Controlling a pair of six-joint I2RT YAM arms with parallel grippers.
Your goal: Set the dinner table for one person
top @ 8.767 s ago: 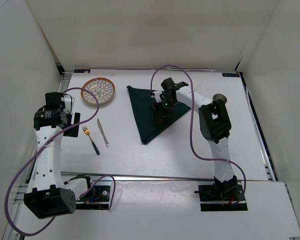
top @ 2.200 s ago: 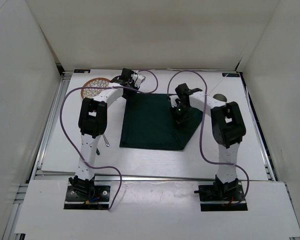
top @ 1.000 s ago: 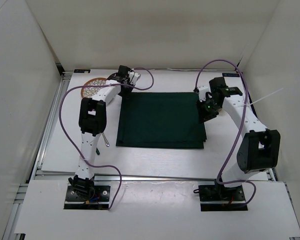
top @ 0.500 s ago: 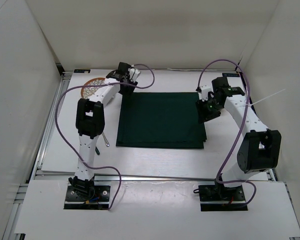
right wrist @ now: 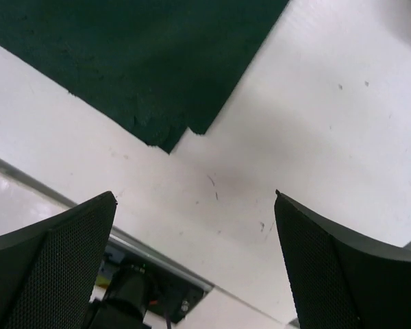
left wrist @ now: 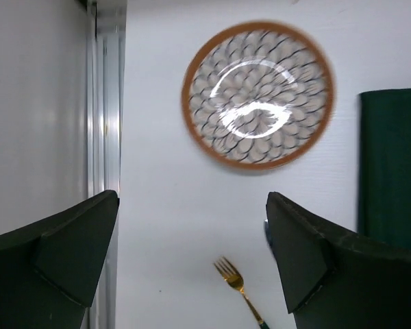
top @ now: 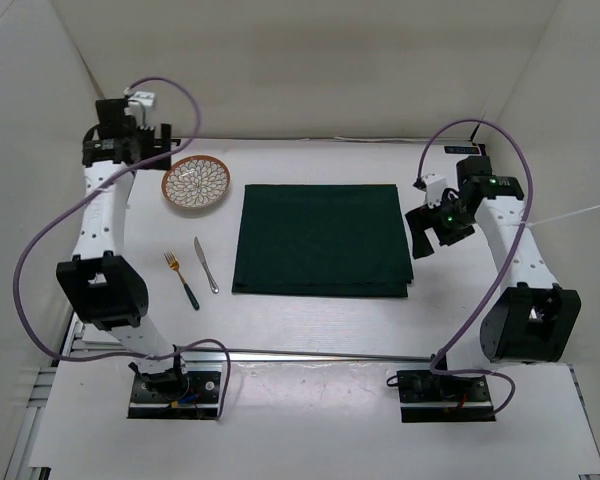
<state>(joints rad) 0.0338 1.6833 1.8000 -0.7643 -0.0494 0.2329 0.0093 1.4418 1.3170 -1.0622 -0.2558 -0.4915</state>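
Inspection of the dinner table point(top: 310, 322): the white tabletop fills the floor of the walled bay ahead of both arm bases and carries every item. A dark green cloth point(top: 322, 240) lies spread flat at its middle. At the cloth's near right corner a second layer shows just past the upper edge. A round plate point(top: 196, 184) with an orange-brown rim and scalloped pattern sits near the far left, just beside the cloth's far left corner and not touching it. Nearer the bases, a fork point(top: 180, 280) with gold tines and a dark handle lies beside a silver knife point(top: 206, 265), the knife between fork and cloth. The left gripper point(left wrist: 190, 199) hangs high over the far left corner, jaws wide, nothing between them. The right gripper point(right wrist: 195, 195) hovers over bare tabletop just off the cloth's right edge, jaws likewise wide and empty.
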